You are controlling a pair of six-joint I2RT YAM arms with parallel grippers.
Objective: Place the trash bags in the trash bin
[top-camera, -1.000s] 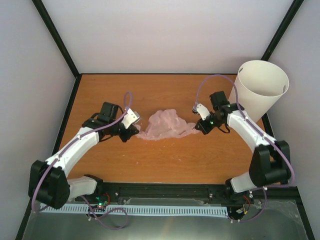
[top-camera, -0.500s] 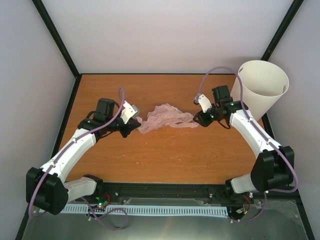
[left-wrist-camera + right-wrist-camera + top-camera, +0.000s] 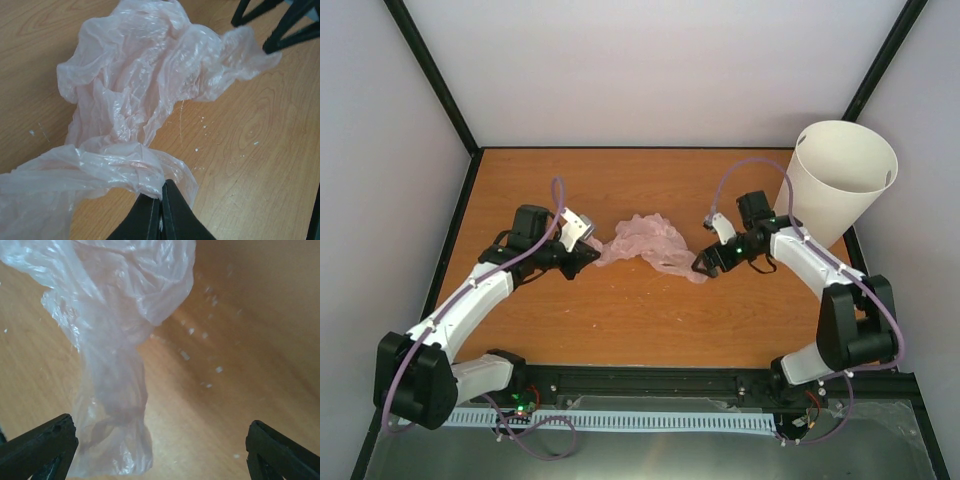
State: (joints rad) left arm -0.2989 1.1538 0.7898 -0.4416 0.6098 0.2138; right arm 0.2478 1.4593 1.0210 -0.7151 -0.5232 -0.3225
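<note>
— What has been altered in the last second?

— The right tool [image 3: 703, 266] has been drawn away from the bin [image 3: 840, 185] and toward the near edge. It is now found at about 4 o'clock of the bag [image 3: 648, 243]. Half a second ago it was set at 3 o'clock, with the plastic pulled out in a strip between the two arms. That strip is gone: the bag has been let back into a heap, with a tail pointing to 5 o'clock.

— Is that tail held?

— It is not. In the right wrist view the jaws are seen spread wide, with the twisted tail between them and gripped by neither. The left tool [image 3: 592, 257], at 9 o'clock of the bag, is seen pinched tight on a twisted fold of the plastic.

— Where is the bag left, then?

— On the worktop [image 3: 650, 320], near the middle and slightly toward 12 o'clock. It is well apart from the bin, which stands at 2 o'clock with its mouth open upward.

— What is meant by this for the task?

— Little has been gained yet, it is judged. Only one end is secured, and a fresh grip on the right tail appears to be lined up. Until that grip is closed, the bag can hardly be carried over the rim.
</note>
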